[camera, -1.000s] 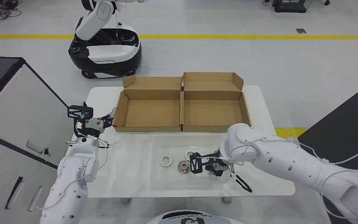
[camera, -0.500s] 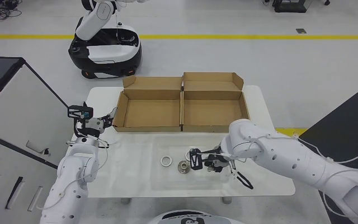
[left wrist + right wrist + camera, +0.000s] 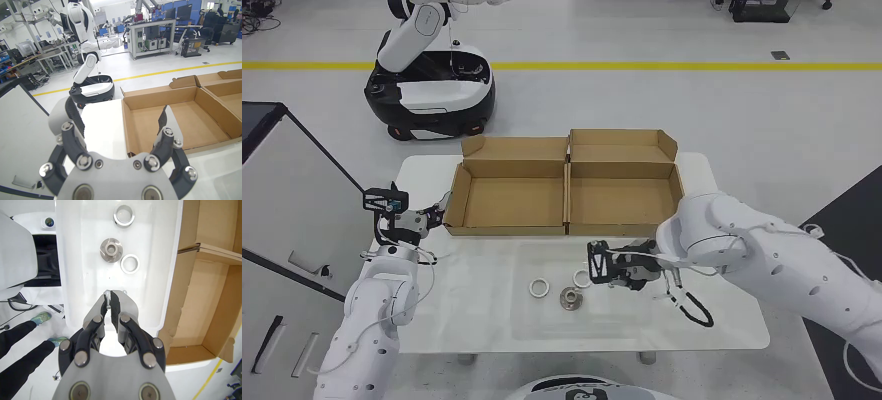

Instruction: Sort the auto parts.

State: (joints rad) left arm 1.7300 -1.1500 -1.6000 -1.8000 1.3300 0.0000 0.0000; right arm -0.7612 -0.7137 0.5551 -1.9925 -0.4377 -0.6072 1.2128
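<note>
My right gripper (image 3: 109, 300) (image 3: 595, 268) is shut on a silver bolt (image 3: 107, 299), held above the white table near its middle. Ahead of it on the table lie a flanged metal hub (image 3: 111, 250) (image 3: 569, 296), a metal ring (image 3: 130, 263) (image 3: 581, 278) beside the hub, and a second ring (image 3: 124, 216) (image 3: 539, 288) farther along. My left gripper (image 3: 121, 121) (image 3: 438, 212) stands open with nothing in it at the table's left edge, just outside the left cardboard box (image 3: 189, 117) (image 3: 510, 200).
Two open cardboard boxes stand side by side at the table's far edge, the right box (image 3: 624, 195) (image 3: 208, 306) close to my right arm. Another robot (image 3: 432, 80) stands on the floor beyond the table. A person's legs (image 3: 22, 336) show beside the table.
My right gripper has risen from the table with the bolt and drawn slightly toward the boxes. The left arm has not moved.
</note>
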